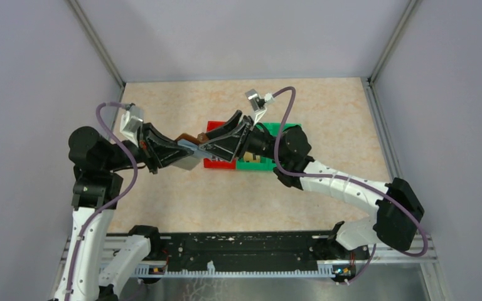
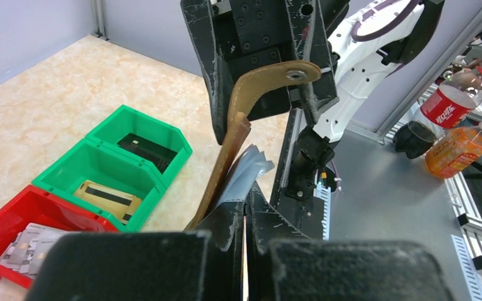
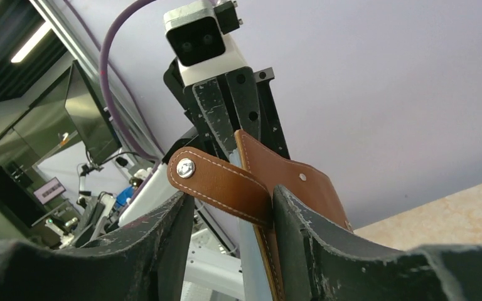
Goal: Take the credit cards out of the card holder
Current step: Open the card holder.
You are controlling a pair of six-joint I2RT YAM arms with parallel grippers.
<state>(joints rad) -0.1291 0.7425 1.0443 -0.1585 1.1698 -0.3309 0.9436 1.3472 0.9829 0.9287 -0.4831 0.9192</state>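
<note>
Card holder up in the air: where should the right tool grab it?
The card holder's brown flap, pinched across its flat faces from the side: it stands edge-on between the right tool's open fingers, while the left tool clamps the opposite edge.

Soft, even light falls from above in the top view: the desk [image 1: 163, 207] is bright, with only faint, blurred shadows under the arms and no glare. In the left wrist view the left jaws at the near edge are dark and out of focus, while the green bins [image 2: 110, 166] are sharp. In the right wrist view a bright ceiling strip [image 3: 34, 41] shows at the left. The right jaws blur, and the card holder [image 3: 282, 169] has a glinting snap.
</note>
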